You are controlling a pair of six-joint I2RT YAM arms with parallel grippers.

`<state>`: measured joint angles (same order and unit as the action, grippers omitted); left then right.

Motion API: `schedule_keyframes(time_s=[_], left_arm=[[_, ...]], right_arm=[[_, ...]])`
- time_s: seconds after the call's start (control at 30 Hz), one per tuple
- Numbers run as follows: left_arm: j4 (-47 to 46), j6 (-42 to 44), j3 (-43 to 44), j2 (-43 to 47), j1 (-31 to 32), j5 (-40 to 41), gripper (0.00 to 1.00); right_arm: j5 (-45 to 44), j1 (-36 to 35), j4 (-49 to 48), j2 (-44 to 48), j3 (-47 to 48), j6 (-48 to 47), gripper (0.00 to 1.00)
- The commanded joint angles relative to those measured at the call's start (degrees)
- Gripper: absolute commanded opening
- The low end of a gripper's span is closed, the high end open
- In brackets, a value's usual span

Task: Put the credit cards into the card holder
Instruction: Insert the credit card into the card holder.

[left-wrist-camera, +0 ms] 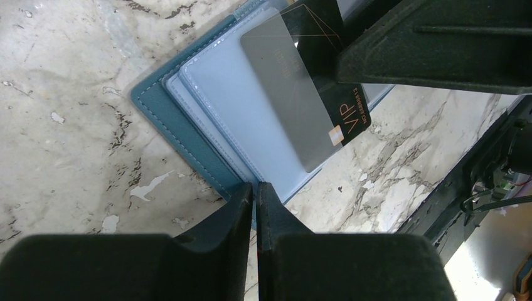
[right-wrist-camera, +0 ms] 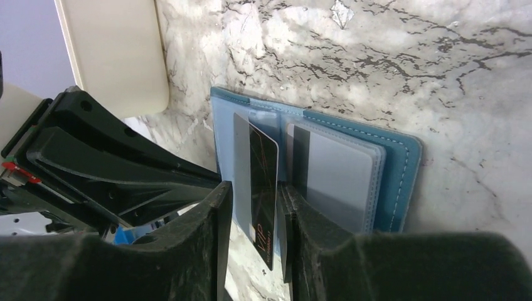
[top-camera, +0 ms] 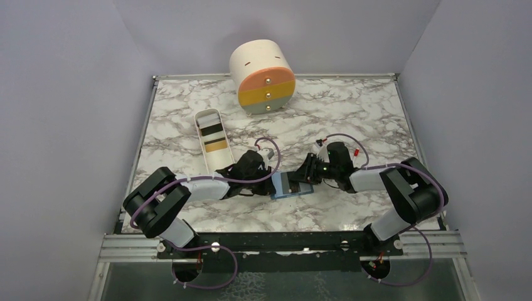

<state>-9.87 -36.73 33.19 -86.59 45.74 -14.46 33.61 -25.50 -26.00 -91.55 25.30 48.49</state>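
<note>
The card holder (top-camera: 300,187) lies open between the two arms, blue outside and light blue inside (left-wrist-camera: 233,113). My left gripper (left-wrist-camera: 256,188) is shut on its near edge, pinning it to the marble; from above the left gripper (top-camera: 271,177) is at its left side. My right gripper (right-wrist-camera: 256,191) stands open over the holder's middle. A black VIP credit card (right-wrist-camera: 265,188) stands between its fingers, its far end in the holder, apart from the left finger. The black card's far end looks grey through the cloudy pocket. Another card (right-wrist-camera: 332,175) sits in the right pocket.
A long white tray (top-camera: 202,123) lies behind the left arm, holding a dark card (top-camera: 211,130) and a gold card (top-camera: 217,145). The cream cylinder with coloured drawers (top-camera: 263,78) stands at the back. The right gripper (top-camera: 305,177) and left gripper nearly meet over the holder.
</note>
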Motion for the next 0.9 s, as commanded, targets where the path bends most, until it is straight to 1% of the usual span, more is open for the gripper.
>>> schedule_keyframes(time_s=[0.0,0.07,0.13,0.33,0.43,0.63,0.77,0.83,0.87], left_arm=[[1.0,0.1,-0.9,-0.5,0.7,-0.2,0.12],[0.9,0.2,-0.7,-0.4,0.7,-0.1,0.12],[0.8,0.3,-0.7,-0.5,0.7,0.0,0.12],[0.2,0.3,-0.4,-1.3,0.8,0.0,0.12],[0.0,1.0,0.6,-1.8,0.8,-0.1,0.12],[1.1,2.2,2.8,-2.7,0.7,0.5,0.12],[0.9,2.1,3.1,-3.1,0.8,0.5,0.12],[1.0,2.1,3.2,-3.3,0.7,0.3,0.12],[1.1,2.2,3.2,-3.3,0.8,0.3,0.12]], right_arm=[[-5.0,-0.1,7.0,2.5,1.1,-4.7,0.34],[-5.5,-0.1,7.6,2.8,1.3,-5.3,0.33],[-5.1,-0.1,7.7,2.8,1.6,-6.1,0.31],[-3.5,-0.1,7.2,2.0,2.4,-7.1,0.15],[-2.1,-0.2,6.4,0.9,2.7,-6.9,0.11],[0.0,-1.1,5.2,-1.5,3.2,-6.8,0.09],[0.3,-2.0,4.6,-1.5,3.0,-6.6,0.09],[0.0,-2.2,4.6,-0.9,3.0,-6.5,0.10],[-0.1,-2.2,5.4,-0.5,3.3,-6.8,0.13]])
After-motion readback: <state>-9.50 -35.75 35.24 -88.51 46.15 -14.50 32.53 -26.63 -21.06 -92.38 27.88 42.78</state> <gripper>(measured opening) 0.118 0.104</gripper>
